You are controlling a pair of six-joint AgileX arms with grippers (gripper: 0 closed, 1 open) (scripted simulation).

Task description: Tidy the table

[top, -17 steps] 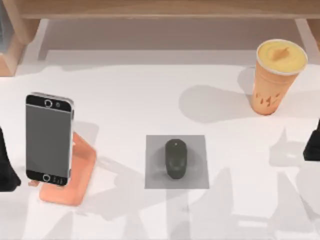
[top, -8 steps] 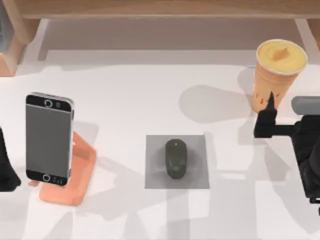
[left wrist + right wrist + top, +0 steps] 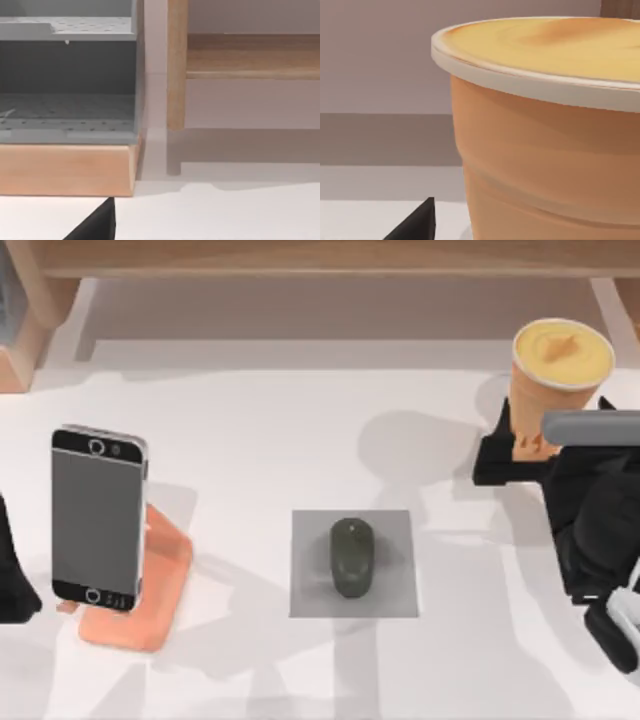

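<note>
At far left edge of table, left arm sitting parked, phone leaning on orange stand just beside it. Mouse resting on grey mat mid-table. Right gripper hanging against orange cup, finger spread: cannot tell.

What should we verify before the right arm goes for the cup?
1. Orange cup upright on the table: ok.
2. Right tool next to the cup's base, seen from above: ok.
3. Right tool fingers open around the cup: cannot tell.
4. Cup apart from the mouse on its grey mat and the phone on its orange stand: ok.
5. Left tool parked at the table's left edge, away from the cup: ok.
</note>
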